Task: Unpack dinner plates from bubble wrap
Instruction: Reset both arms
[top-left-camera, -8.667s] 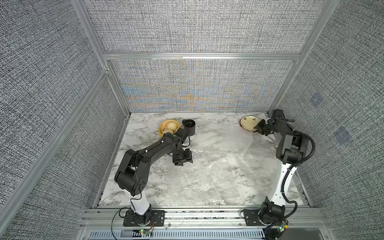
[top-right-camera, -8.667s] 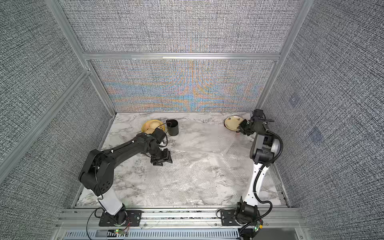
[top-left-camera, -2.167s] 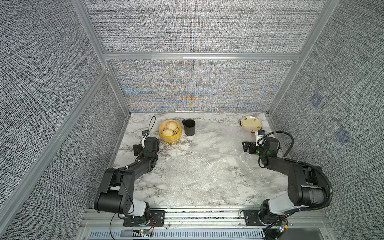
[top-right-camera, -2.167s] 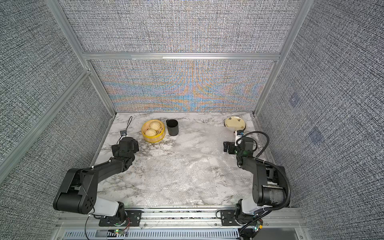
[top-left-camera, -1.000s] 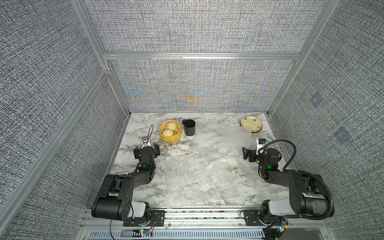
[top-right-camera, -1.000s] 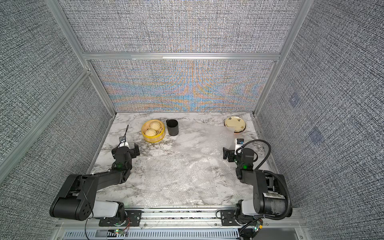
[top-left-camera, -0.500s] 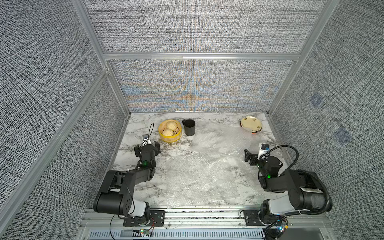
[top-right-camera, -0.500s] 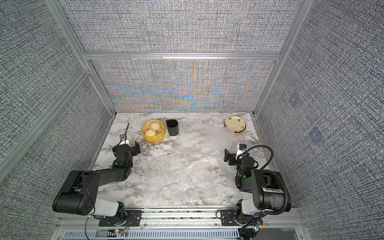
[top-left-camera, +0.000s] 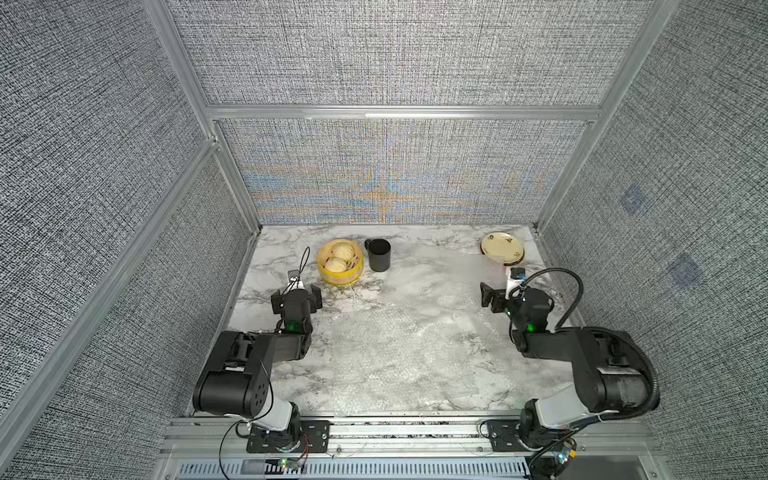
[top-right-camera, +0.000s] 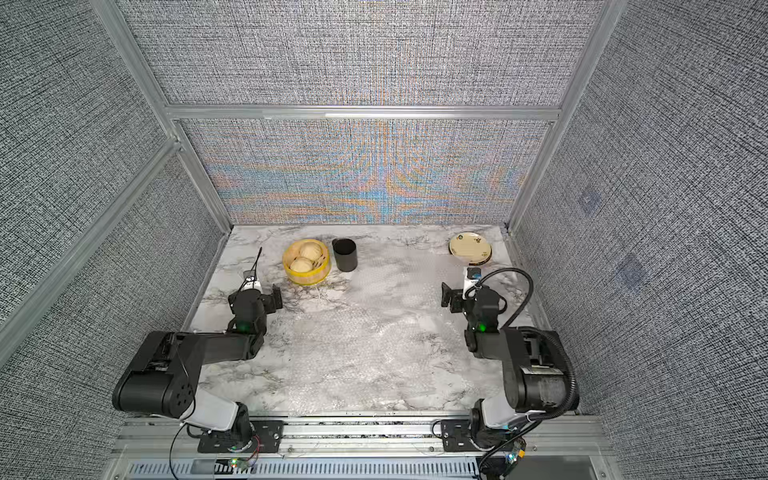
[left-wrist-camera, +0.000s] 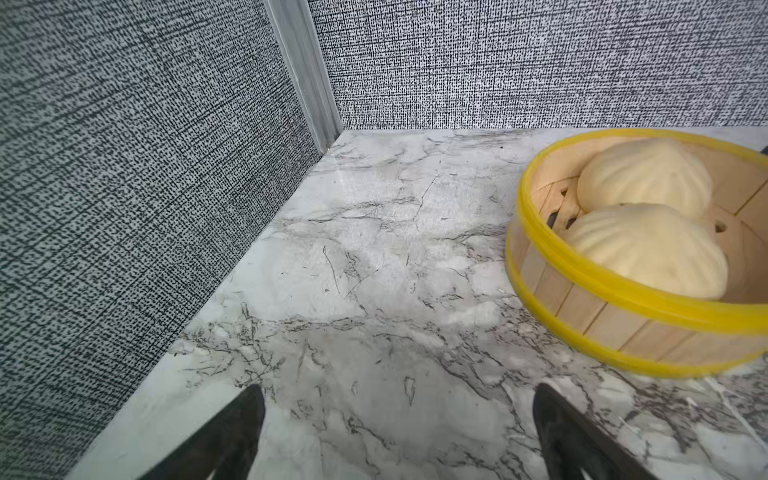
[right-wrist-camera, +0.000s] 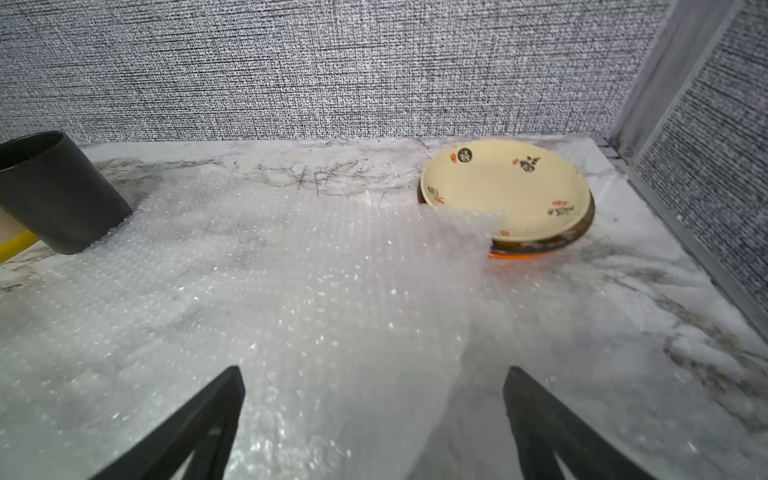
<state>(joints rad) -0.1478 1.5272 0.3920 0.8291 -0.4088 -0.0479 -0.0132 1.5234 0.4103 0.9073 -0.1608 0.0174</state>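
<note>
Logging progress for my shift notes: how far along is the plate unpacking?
Done: dinner plates stacked unwrapped in the far corner, cream on top, orange edge beneath; bubble wrap lies flat on the table. In hand: nothing, left gripper and right gripper open. Left: apparently nothing.

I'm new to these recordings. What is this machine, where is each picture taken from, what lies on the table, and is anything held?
Two black robot arms are mounted at the near edge of a marble table; each ends in a two-fingered gripper. Two pictures look down from one overhead camera pair. The other two come from cameras on the wrists, looking past the fingers. The left gripper and right gripper are open and hold nothing. Clear bubble wrap lies flat across the middle. In the far right corner is a stack of plates: cream on top, a dark and an orange one beneath. Farther left stand a yellow steamer basket with two buns and a black cup.
</note>
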